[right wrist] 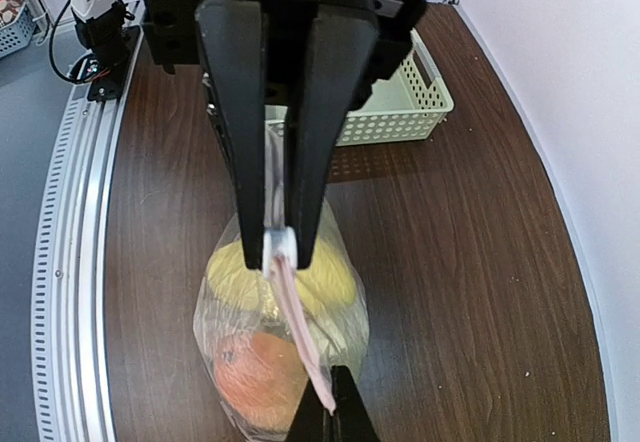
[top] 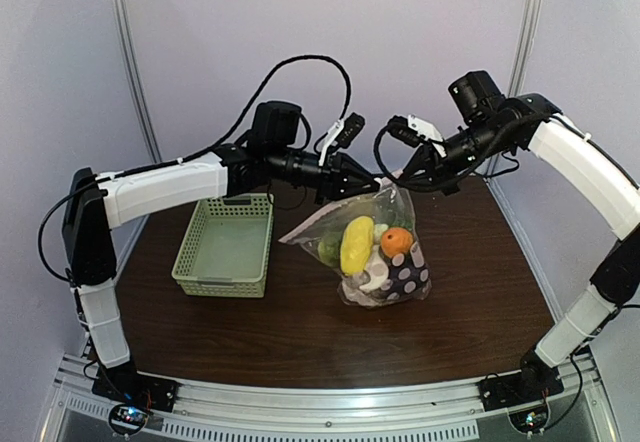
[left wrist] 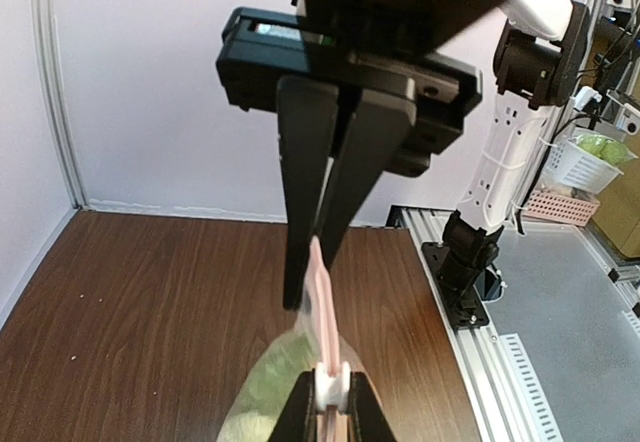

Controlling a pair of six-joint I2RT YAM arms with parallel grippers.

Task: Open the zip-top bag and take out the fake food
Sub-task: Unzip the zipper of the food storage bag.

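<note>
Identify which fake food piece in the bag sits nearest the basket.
The green piece, at the edge of the zip-top bag facing the basket; the yellow piece and the orange one lie farther away.

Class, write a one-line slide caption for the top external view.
Left claw and right claw pinch the top of the zip-top bag, fake food inside, beside a green basket.

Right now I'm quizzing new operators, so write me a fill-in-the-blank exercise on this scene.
The left end effector and right end effector are both ____ on the zip-top bag's zip strip. The fake food sits ____ the bag. The lattice basket is pale ____.
Missing words: shut; inside; green.
</note>
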